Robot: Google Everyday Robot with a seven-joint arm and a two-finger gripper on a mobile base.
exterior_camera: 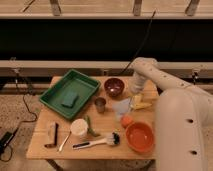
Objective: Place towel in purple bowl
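We see a wooden surface point(106, 125) w/ the robot's white arm point(150, 75) reaching in from the right side and bending down toward the mid-right area. The claw point(134, 96) sits at the arm's low end, btwn the purple bowl point(114, 87) and a yellow item point(140, 103), right by the upper right corner of the towel point(121, 106). We can't tell the claw's state, nor whether it has hold of the towel. The towel is pale blue and is outside the purple bowl, just below and to the right of it, approx. btwn a metal cup point(100, 104) on one side and the yellow item on the other. The purple bowl stands upright near the far edge. Just below the towel is a small orange ball point(127, 121), and next to that an orange bowl point(139, 137) at the front right corner. On the left is a green tray point(56, 93) w/ a darker green sponge point(70, 99) inside it. Along the front: a white cup point(78, 127), a green stalk point(90, 126) just beside it, a brush point(98, 142) lying flat w/ bristles toward the orange bowl, a wooden block point(51, 135) at front left, and a spoon point(64, 142) btwn block and cup.
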